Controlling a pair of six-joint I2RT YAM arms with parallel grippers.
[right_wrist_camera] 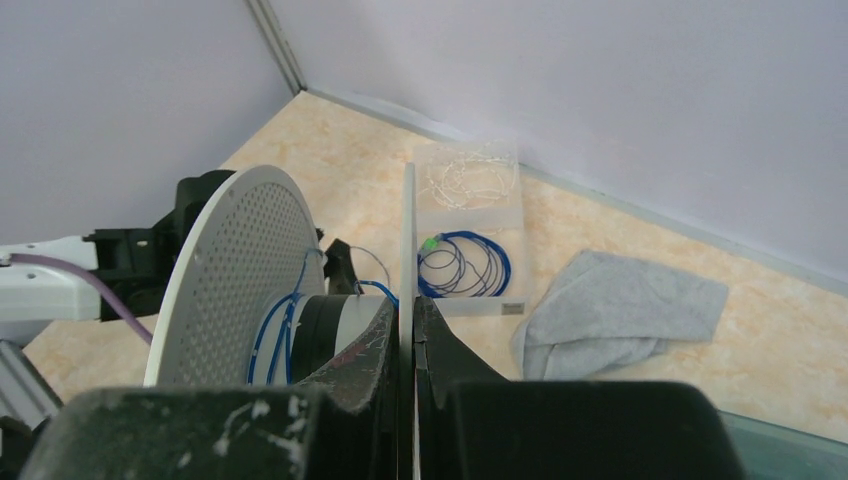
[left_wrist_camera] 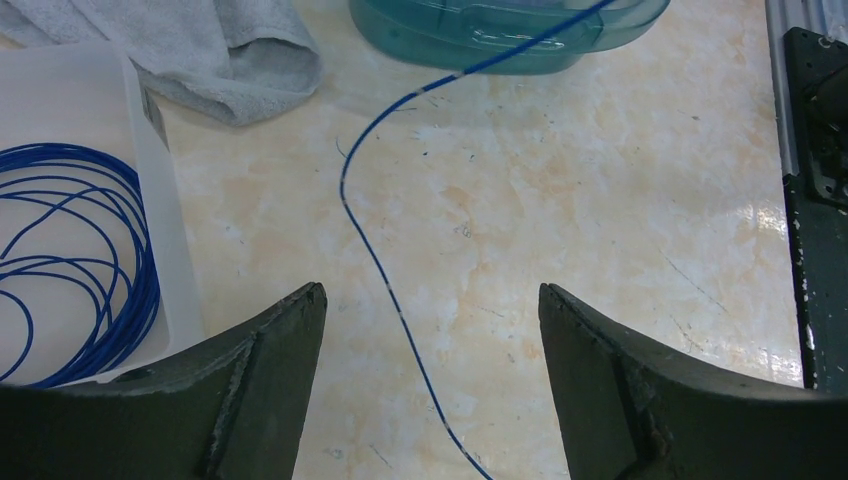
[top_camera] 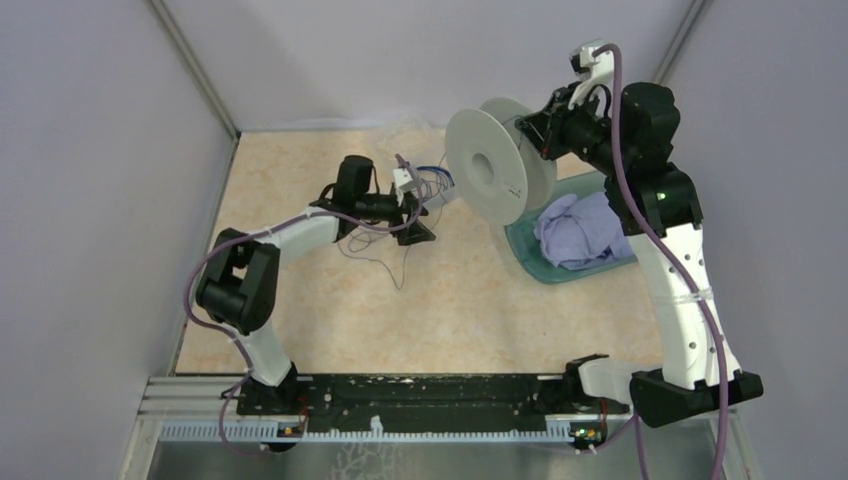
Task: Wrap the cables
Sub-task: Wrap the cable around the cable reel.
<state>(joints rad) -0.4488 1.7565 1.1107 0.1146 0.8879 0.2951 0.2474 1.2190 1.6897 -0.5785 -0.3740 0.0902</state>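
Spool (top_camera: 497, 165): pale grey plastic, two flat round flanges, one dotted w/ fine perforations, dark hub. It is held off the worktop (top_camera: 470, 300), right of centre, toward the far edge. Right tool (right_wrist_camera: 407, 312) is pinched tight on the thin rim of one flange.

Cable (left_wrist_camera: 345, 200): very thin, flexible. Reads blue w/ pale bands close up, a dark thread in the top view. A few turns sit on the hub. The loose length runs over the marbled beige worktop and between the fingers of the left tool (left_wrist_camera: 430, 292), which stand wide w/ nothing gripped.

Clear plastic box (right_wrist_camera: 518, 250) toward the far edge holds a blue coil (right_wrist_camera: 465, 265) w/ green end and a whitish cord (right_wrist_camera: 470, 180), too blurry for detail. Grey terry towel (right_wrist_camera: 620, 310) lies crumpled beside the box. Teal see-through tray (left_wrist_camera: 500, 40) is cut off by the frame. Can't tell where the cable's free end lies.
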